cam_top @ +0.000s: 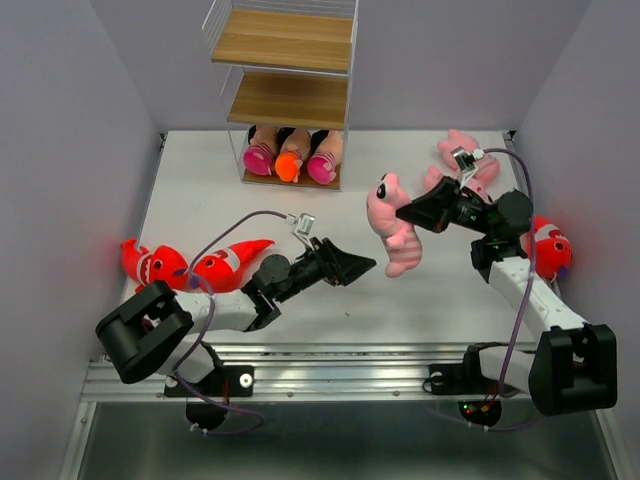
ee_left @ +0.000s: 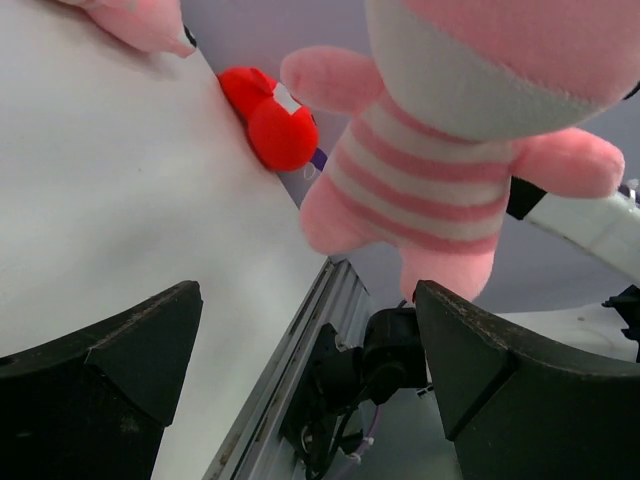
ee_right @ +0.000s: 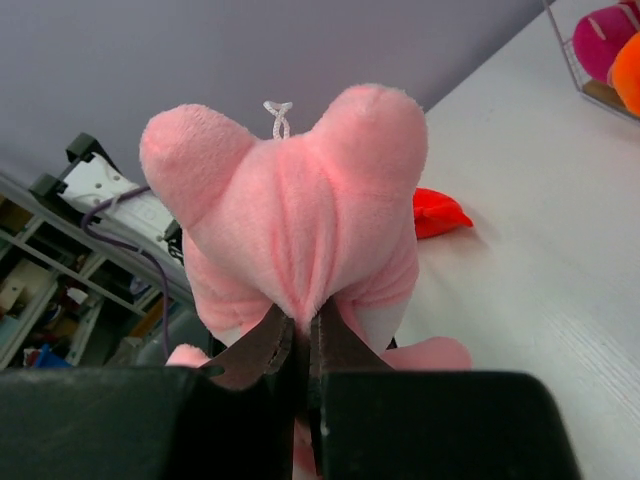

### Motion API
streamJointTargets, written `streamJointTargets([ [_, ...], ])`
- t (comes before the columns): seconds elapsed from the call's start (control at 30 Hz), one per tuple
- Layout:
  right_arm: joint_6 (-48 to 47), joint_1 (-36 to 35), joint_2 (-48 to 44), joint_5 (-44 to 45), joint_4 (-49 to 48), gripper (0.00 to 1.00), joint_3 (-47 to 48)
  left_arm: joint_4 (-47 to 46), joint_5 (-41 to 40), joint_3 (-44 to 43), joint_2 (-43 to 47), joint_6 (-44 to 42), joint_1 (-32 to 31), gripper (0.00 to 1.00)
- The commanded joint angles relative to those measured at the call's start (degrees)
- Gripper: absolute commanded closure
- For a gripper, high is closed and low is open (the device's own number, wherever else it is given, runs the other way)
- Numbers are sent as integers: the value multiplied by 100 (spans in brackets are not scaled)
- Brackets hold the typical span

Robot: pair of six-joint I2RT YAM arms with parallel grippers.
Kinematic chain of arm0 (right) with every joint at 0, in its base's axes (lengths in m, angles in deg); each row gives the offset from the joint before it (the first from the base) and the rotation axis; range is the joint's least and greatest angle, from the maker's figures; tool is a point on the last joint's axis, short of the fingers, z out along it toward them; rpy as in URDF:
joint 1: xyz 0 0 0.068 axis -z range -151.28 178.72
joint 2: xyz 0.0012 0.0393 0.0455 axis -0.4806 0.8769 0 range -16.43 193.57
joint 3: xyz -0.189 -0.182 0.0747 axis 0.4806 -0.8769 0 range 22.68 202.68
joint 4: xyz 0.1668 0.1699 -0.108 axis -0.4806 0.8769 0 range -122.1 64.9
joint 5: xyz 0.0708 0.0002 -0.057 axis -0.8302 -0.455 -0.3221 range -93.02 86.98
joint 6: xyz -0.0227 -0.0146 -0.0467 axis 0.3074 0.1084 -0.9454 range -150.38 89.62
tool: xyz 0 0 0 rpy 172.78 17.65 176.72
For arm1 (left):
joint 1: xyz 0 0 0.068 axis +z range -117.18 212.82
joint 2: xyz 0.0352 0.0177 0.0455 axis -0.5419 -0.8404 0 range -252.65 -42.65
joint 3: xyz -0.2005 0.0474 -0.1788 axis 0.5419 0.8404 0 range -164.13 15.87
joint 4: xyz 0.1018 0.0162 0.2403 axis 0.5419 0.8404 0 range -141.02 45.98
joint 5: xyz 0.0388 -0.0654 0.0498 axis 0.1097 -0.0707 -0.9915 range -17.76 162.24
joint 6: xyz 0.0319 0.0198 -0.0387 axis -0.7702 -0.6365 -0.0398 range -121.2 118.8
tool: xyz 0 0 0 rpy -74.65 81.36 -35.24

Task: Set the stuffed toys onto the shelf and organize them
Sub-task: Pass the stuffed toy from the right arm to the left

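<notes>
Pink plush animal with a striped body hangs by the back of its head from the right gripper. The jaws are clenched on a pinch of fur, likely to carry it to the light wooden three-tier shelf in white wire at twelve o'clock. The left gripper, released, points at the toy from its seven o'clock, perhaps for a handover.

Three dark-haired dolls fill the bottom tier, largely hidden under the board above. Two red sharks lie at nine o'clock. The third red shark, at three, is half hidden behind the right arm. I cannot tell whether the pink plush heap at two o'clock is one toy or two.
</notes>
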Motion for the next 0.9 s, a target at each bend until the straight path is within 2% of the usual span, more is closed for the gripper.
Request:
streamJointTargets([
  [0.0, 1667, 3, -82, 20, -2547, 99, -341, -1560, -73, -514, -153, 133, -156, 1],
  [0.37, 1553, 3, -293, 222, -2583, 99, -824, -1411, 59, -900, -426, 71, -279, 1],
  [0.73, 1528, 3, -346, 381, -2548, 99, -1035, -1384, 367, -1673, -918, 97, -481, 1],
  [0.8, 1396, 3, -372, 381, -2416, 99, -1062, -1463, 454, -1762, -1041, 141, -533, 5],
  [0.87, 1316, 3, -407, 363, -2346, 97, -1071, -1498, 577, -1902, -1129, 159, -560, 20],
])
